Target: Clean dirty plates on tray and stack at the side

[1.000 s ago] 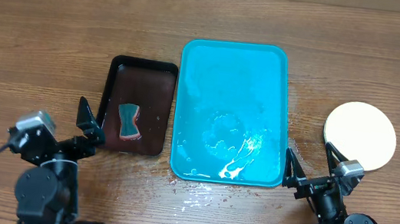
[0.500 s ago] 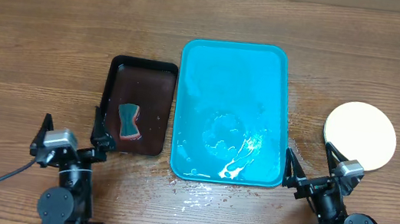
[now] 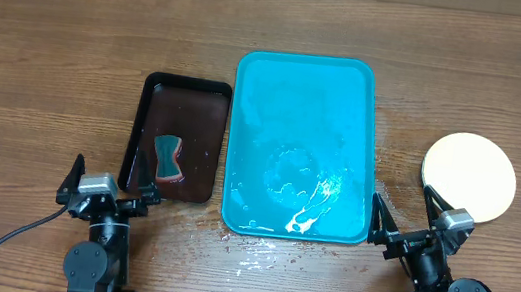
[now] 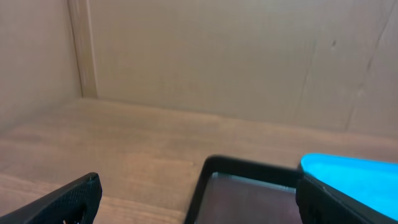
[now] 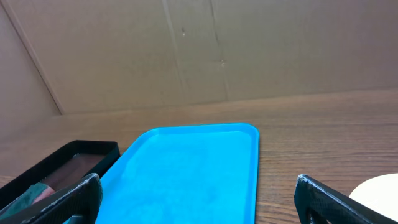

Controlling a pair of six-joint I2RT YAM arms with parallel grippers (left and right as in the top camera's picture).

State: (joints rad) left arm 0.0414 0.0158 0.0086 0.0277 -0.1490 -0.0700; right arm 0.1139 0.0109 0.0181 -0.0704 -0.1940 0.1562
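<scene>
Overhead view: the round cream-white plates [image 3: 469, 177] show as a single disc on the brown wooden table [image 3: 50, 58], to the right of the bright turquoise rectangular plastic tray [image 3: 309, 82], which is bare but wet. Left of it, a small dark tray [image 3: 187, 91] holds a teal-and-pink sponge [image 3: 169, 157]. Your right end effector [image 3: 403, 200] sits near the plates, so a careless swing could shove them. Water by the turquoise tray's front edge could make things slide. The right and the left end effector [image 3: 112, 175] both gape wide, holding and touching nothing.
</scene>
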